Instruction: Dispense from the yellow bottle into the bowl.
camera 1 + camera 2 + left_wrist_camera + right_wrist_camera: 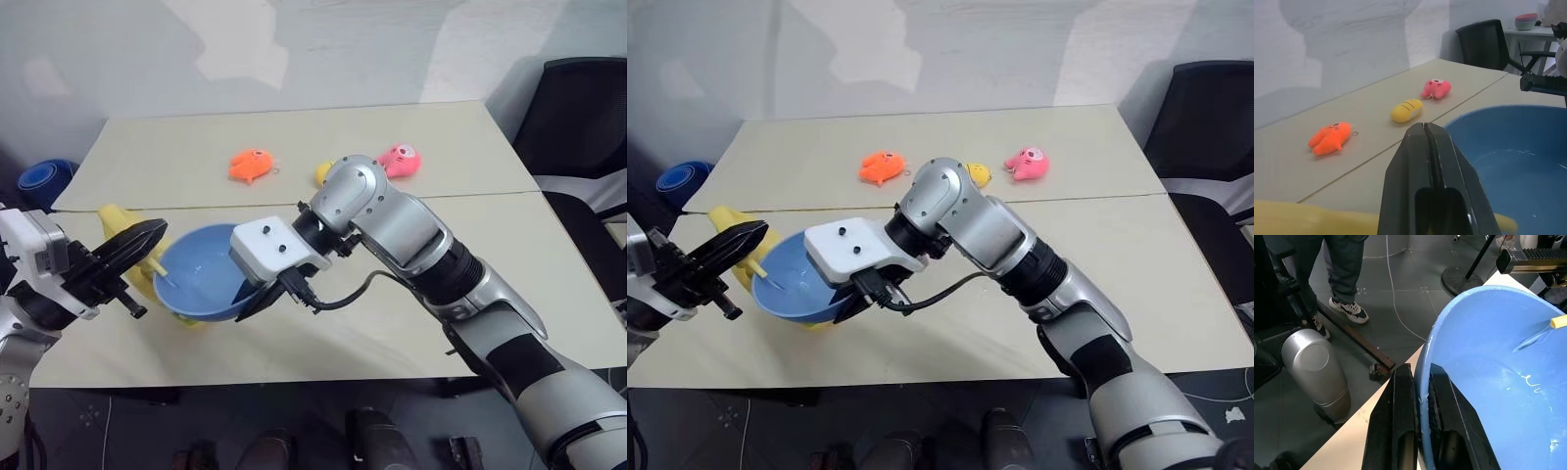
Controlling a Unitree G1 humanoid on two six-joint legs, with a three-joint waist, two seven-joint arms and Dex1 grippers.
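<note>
The light-blue bowl (201,279) is held tilted at the table's front left. My right gripper (1420,372) is shut on its near rim, one finger inside the wall and one outside. The yellow bottle (116,219) lies tilted just left of the bowl, and its nozzle tip (1559,322) reaches over the left rim. Thin wet streaks mark the bowl's inside. My left gripper (157,230) is shut with nothing between its fingers (1422,147). It lies across the top of the bottle (1303,218); I cannot tell whether it touches it.
An orange plush (250,164), a small yellow plush (323,172) and a pink plush (400,160) lie at the table's back. A dark blue item (44,181) sits off the left edge, a black chair (578,117) on the right. A person's legs (1342,264) stand at the table's near side.
</note>
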